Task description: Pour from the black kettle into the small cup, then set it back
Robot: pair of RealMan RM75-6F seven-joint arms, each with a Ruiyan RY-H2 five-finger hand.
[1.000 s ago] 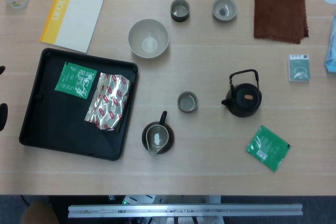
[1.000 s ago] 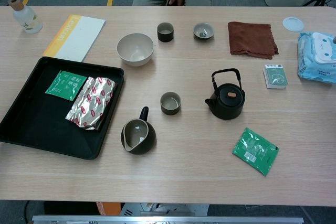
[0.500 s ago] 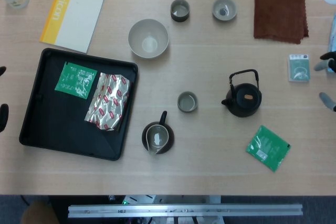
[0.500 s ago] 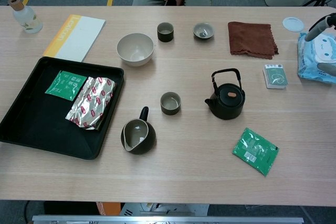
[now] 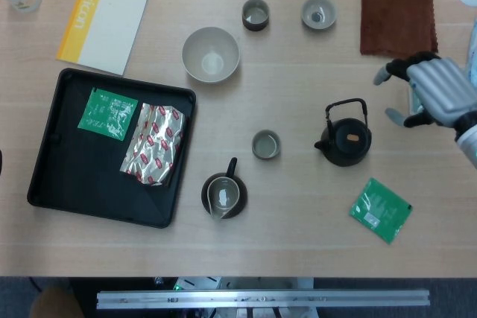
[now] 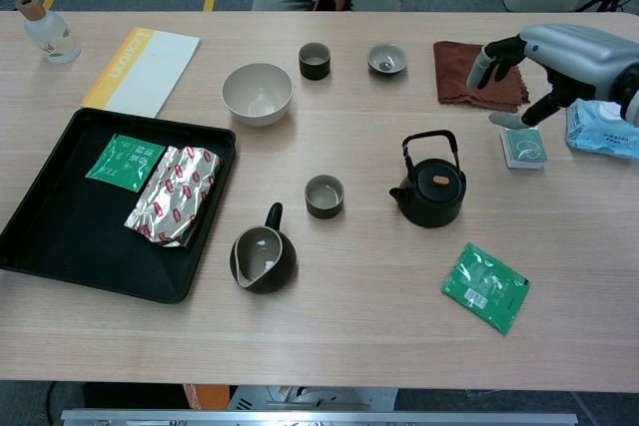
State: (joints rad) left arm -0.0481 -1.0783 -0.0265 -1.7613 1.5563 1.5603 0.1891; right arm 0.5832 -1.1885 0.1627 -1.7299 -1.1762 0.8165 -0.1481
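On the table (image 5: 298, 229), right hand (image 5: 436, 93) hovers empty near black kettle (image 5: 345, 139).

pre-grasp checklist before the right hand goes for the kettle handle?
1. Right hand holds nothing, fingers apart: ok.
2. Black kettle upright on the table, handle raised: ok.
3. Path from hand to handle free of objects: ok.
4. Small cup upright, apart from the kettle, on its spout side: ok.
5. Kettle lid seated: ok.
6. Liquid level in kettle: cannot tell.
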